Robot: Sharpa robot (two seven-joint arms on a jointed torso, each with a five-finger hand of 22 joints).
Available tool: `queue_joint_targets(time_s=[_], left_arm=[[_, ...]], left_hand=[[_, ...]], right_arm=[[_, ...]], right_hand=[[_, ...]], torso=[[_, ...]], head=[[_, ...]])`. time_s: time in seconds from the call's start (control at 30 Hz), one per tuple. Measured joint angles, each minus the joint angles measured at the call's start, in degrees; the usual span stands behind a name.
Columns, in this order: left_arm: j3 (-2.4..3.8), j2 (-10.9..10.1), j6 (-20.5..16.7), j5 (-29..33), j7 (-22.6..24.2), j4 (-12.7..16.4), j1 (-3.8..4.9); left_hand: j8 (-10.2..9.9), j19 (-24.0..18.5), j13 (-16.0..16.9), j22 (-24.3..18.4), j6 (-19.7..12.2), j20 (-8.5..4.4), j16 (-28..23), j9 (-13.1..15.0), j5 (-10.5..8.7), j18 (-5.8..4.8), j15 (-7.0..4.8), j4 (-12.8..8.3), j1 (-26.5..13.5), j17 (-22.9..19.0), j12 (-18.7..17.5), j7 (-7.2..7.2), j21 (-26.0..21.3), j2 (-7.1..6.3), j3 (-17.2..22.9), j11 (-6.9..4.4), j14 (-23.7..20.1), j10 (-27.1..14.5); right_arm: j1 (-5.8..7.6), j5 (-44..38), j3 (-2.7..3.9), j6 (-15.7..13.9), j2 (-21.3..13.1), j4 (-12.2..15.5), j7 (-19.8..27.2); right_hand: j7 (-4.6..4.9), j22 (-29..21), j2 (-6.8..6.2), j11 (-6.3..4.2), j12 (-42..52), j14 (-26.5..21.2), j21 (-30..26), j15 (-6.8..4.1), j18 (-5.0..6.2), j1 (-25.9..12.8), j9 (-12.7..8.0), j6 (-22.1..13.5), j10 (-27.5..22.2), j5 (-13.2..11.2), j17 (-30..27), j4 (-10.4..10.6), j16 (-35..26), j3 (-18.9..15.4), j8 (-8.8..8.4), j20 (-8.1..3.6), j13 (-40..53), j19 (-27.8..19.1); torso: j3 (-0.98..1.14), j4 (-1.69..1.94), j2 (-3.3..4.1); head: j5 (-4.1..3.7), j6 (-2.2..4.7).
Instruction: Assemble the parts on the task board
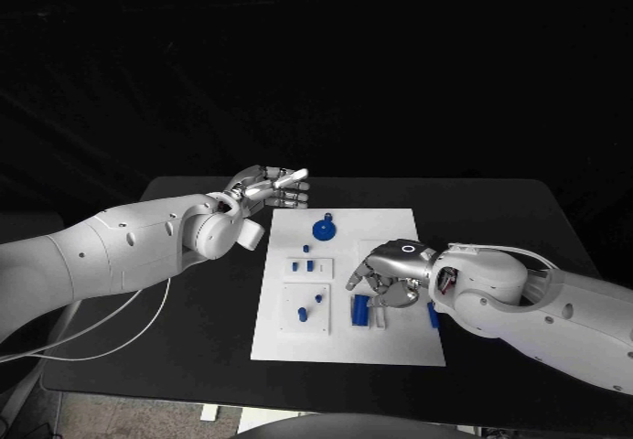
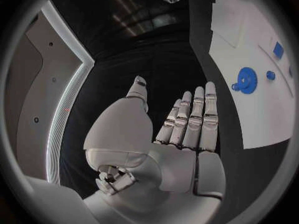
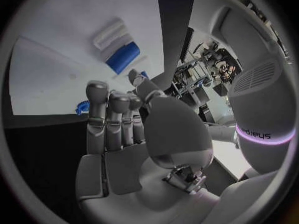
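The white task board [image 1: 402, 229] lies in the middle of the black table. A blue gear [image 1: 325, 227] stands near its far edge, also seen as the gear [image 2: 246, 79] beside a small blue peg [image 2: 270, 75]. A blue cylinder [image 1: 361, 311] lies next to a white piece near the board's front, the same cylinder [image 3: 123, 58] in the right wrist view. My right hand [image 1: 388, 273] hovers over the board just behind that cylinder, fingers curled and holding nothing [image 3: 118, 129]. My left hand [image 1: 271, 189] floats off the board's far left corner, flat and empty [image 2: 181, 129].
Small blue pieces [image 1: 304, 266] sit in white blocks on the board's left half, and another blue piece [image 1: 432, 314] lies by its right edge under my right arm. Bare black table [image 1: 501, 219] surrounds the board. A white cable [image 1: 119, 320] trails off the left side.
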Motion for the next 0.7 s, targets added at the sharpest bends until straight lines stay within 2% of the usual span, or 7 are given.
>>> queue_joint_targets(time_s=[0.13,0.2,0.23,0.3,0.4,0.5,0.7], left_arm=[[0.00,-0.1,0.0,0.0,0.0,-0.1,0.00],[0.00,-0.1,0.1,0.0,0.0,-0.2,0.00],[0.00,-0.1,0.1,0.0,0.0,-0.2,0.00],[0.00,-0.1,0.1,0.0,0.0,-0.3,0.00],[0.00,-0.1,0.2,0.0,0.0,-0.3,0.00],[0.00,-0.1,0.2,-0.1,-0.1,-0.4,0.00],[0.00,-0.2,0.1,-0.4,-0.3,-0.6,0.00]], left_hand=[[0.0,-0.2,0.0,0.0,0.0,0.24,0.0,0.0,0.00,0.00,0.00,0.0,0.1,0.0,0.0,0.00,0.0,0.07,0.0,0.00,0.0,0.0],[0.0,-0.2,0.0,0.0,0.0,0.24,0.0,0.0,0.00,0.00,0.00,0.0,0.1,0.0,0.0,0.00,0.0,0.07,0.0,0.00,0.0,0.0],[0.0,-0.2,0.0,0.0,0.0,0.24,0.0,0.0,0.00,0.00,0.00,0.0,0.1,0.0,0.0,0.00,0.0,0.06,0.0,0.00,0.0,0.0],[0.0,-0.2,0.0,0.0,0.0,0.24,0.0,0.0,0.00,0.00,0.00,0.0,0.1,0.0,0.0,0.00,0.0,0.06,0.0,0.00,0.0,0.0],[0.0,-0.5,0.0,0.0,0.0,0.02,0.0,0.0,0.00,-0.01,0.00,0.0,0.1,0.0,0.0,0.00,0.0,0.06,0.0,0.00,0.0,0.0],[0.0,-0.7,0.0,0.0,0.2,0.23,0.0,0.0,0.00,-0.01,0.17,0.0,0.1,0.0,0.0,0.17,0.0,0.06,0.0,0.00,-0.2,0.0],[0.0,-0.7,0.0,0.0,0.2,0.23,0.0,0.0,0.00,-0.01,0.21,0.0,0.1,0.0,0.0,0.21,0.0,0.06,0.0,0.00,-0.2,0.0]], right_arm=[[1.24,-2.9,-1.53,1.5,0.4,0.2,-0.2],[1.65,-4.5,-2.24,1.9,0.6,0.3,-0.5],[1.80,-5.1,-2.54,2.0,0.7,0.4,-0.6],[2.02,-6.4,-3.06,2.1,1.0,0.6,-0.9],[2.29,-8.3,-3.72,2.1,1.6,0.8,-1.3],[2.44,-9.8,-4.25,2.1,2.0,0.7,-1.7],[2.51,-12.3,-4.93,2.0,2.5,0.2,-2.4]], right_hand=[[-0.06,0.0,-0.41,0.24,-4.8,-2.5,-5.7,0.34,0.01,0.2,0.0,-1.5,-4.6,2.1,-1.7,0.3,-3.6,-5.7,0.00,0.05,-6.4,0.0],[-0.27,0.0,-0.37,0.41,-4.8,-3.7,-9.1,0.59,0.01,0.6,0.0,-1.8,-5.9,2.1,-1.7,0.4,-4.0,-6.1,0.00,0.56,-7.5,-0.6],[-0.91,0.0,-1.02,0.58,-4.6,-4.8,-13.1,0.84,0.60,1.2,0.0,-3.6,-6.9,1.8,-1.6,0.6,-4.2,-5.9,0.00,1.05,-8.2,-1.1],[-1.43,0.0,-2.12,0.71,-3.1,-5.6,-15.6,1.10,0.95,2.3,0.0,-4.8,-7.8,1.2,-1.2,2.2,-3.8,-4.4,0.00,1.13,-9.9,-1.1],[-1.88,0.0,-3.55,0.79,-0.9,-5.6,-16.3,1.10,0.96,2.3,0.2,-2.2,-8.5,-0.4,-1.0,3.8,-3.3,-3.2,0.00,1.13,-12.1,-1.1],[-1.49,0.0,-3.67,0.79,0.4,-5.6,-15.4,1.10,0.96,2.2,0.3,-1.7,-8.5,-3.6,-0.6,4.2,-2.3,-3.6,0.00,1.45,-12.7,-0.8],[-1.08,0.0,-3.29,0.48,2.2,-5.6,-13.7,1.10,0.96,2.6,0.9,1.3,-9.0,-2.7,0.3,2.5,-1.0,-0.6,0.00,1.45,-13.8,-0.8]], torso=[[0.01,-0.03,0.01],[0.00,-0.03,0.00],[-0.01,-0.03,0.00],[-0.03,-0.03,0.00],[-0.06,0.01,-0.01],[-0.10,0.08,-0.01],[-0.13,0.08,-0.01]], head=[[0.07,-0.05],[0.02,-0.11],[-0.02,-0.14],[-0.09,-0.21],[-0.12,-0.29],[-0.16,-0.36],[-0.19,-0.49]])
